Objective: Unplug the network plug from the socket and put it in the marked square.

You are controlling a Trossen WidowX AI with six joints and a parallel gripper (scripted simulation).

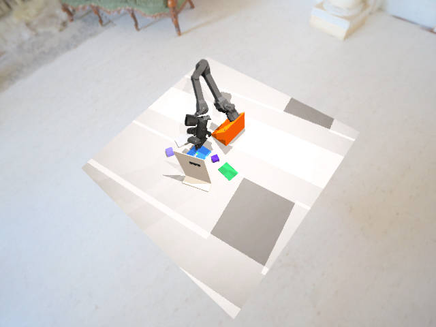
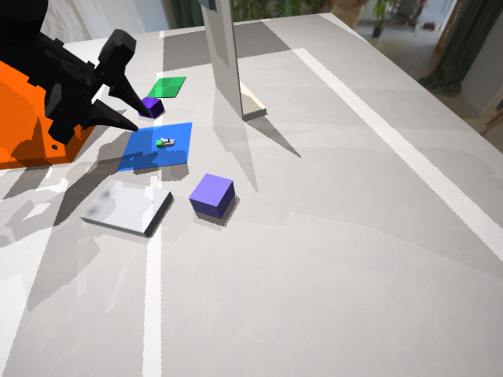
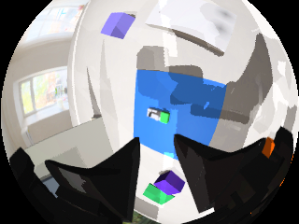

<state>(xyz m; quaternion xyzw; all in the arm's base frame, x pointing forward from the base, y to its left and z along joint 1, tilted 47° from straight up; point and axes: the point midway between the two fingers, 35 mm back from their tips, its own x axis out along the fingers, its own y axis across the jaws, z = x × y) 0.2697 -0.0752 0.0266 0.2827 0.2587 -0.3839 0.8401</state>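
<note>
The plug [image 2: 166, 142] [image 3: 159, 115], a small white body with a green end, lies on the blue square [image 1: 205, 152] [image 2: 178, 155] [image 3: 146, 86], inside its edges. My gripper [image 1: 199, 146] [image 2: 144, 122] [image 3: 156, 139] is partly open, with nothing between its fingertips. The fingertips are above and to one side of the plug, apart from it. The upright panel [image 1: 199, 172] [image 2: 228, 77] [image 3: 93, 137] stands beside the blue square. Its dark socket slots [image 1: 194, 163] show in the top view. The plug is too small to make out clearly there.
A dark purple block [image 1: 214, 158] [image 2: 153, 107] [image 3: 169, 182] and a green square [image 1: 227, 171] [image 2: 167, 87] are beyond the blue square. A lilac block [image 1: 169, 152] [image 2: 211, 193] [image 3: 118, 24] and a white slab [image 2: 126, 206] [image 3: 196, 21] lie nearby. An orange wedge-shaped body [image 1: 235, 130] [image 2: 16, 122] is beside the arm.
</note>
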